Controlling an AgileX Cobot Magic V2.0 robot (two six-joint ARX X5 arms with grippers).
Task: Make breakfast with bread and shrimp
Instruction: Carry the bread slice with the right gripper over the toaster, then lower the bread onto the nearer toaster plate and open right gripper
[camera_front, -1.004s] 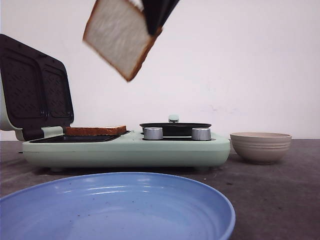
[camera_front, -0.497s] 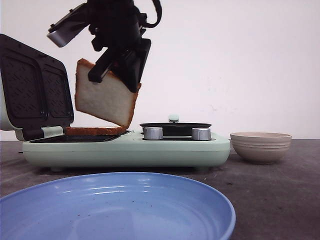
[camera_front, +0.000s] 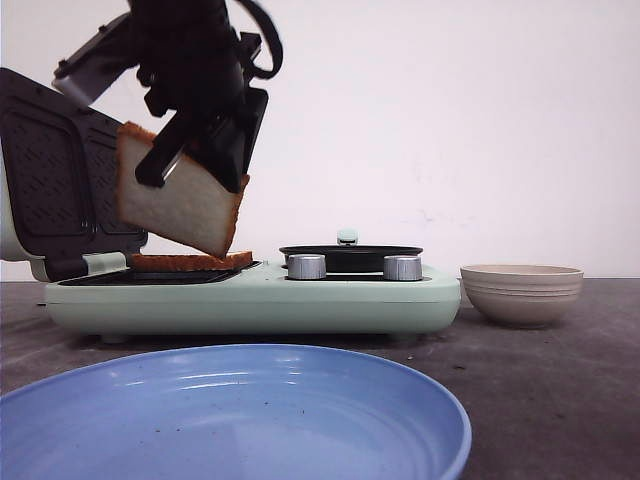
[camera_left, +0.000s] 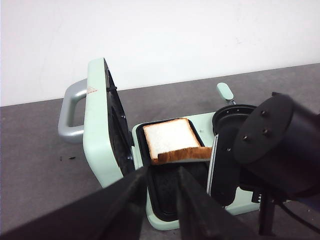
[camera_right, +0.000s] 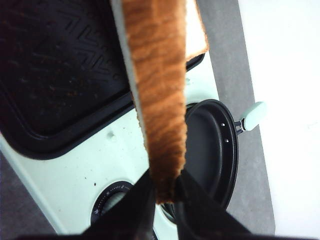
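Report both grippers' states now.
Left gripper: jaws open, holding nothing.
Right gripper: jaws shut on the bread slice, hanging above the sandwich maker.

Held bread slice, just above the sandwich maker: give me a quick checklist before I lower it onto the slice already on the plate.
1. Right gripper pinching the held slice by its crust: ok.
2. Sandwich maker lid standing open: ok.
3. Bottom slice lying flat on the grill plate: ok.
4. Held slice level with the bottom slice: not ok, it hangs tilted, one corner lowest.
5. Held slice squarely over the bottom slice: cannot tell.
6. Left gripper clear of the plate: ok, empty and above it.
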